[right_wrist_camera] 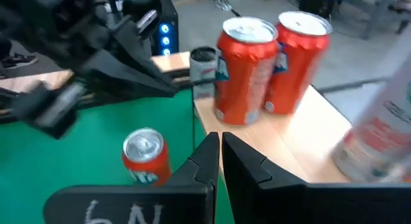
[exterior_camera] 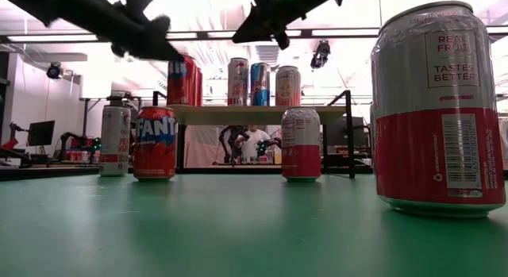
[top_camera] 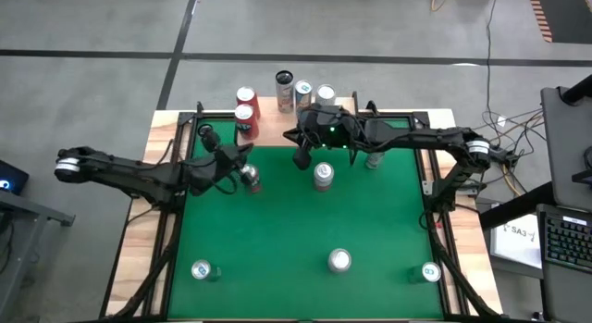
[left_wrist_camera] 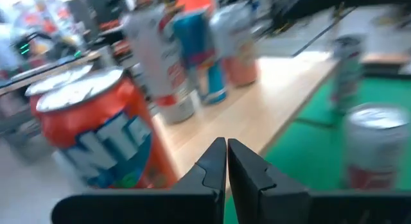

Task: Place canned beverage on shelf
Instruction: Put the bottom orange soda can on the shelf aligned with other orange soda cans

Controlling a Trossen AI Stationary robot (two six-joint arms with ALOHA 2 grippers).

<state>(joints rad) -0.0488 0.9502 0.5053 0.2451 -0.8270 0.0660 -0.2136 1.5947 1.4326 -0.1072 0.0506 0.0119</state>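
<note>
On the left, the left gripper (top_camera: 248,174) hangs with jaws together, empty, above an orange can (top_camera: 252,181) on the green bench (top_camera: 277,240). Behind, the shelf (top_camera: 273,129) carries five cans. Rightward, the right gripper (top_camera: 302,159) hovers beside a pink-and-white can (top_camera: 323,176), jaws together, empty.

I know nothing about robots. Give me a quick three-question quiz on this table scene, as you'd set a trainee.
1. True or false: the left claw is shut and holds nothing.
2. How many cans stand on the shelf? A) two B) five C) eight
3. Fill in: the Fanta can stands on the green ____.

Key: 1 true; 2 B; 3 table.
</note>
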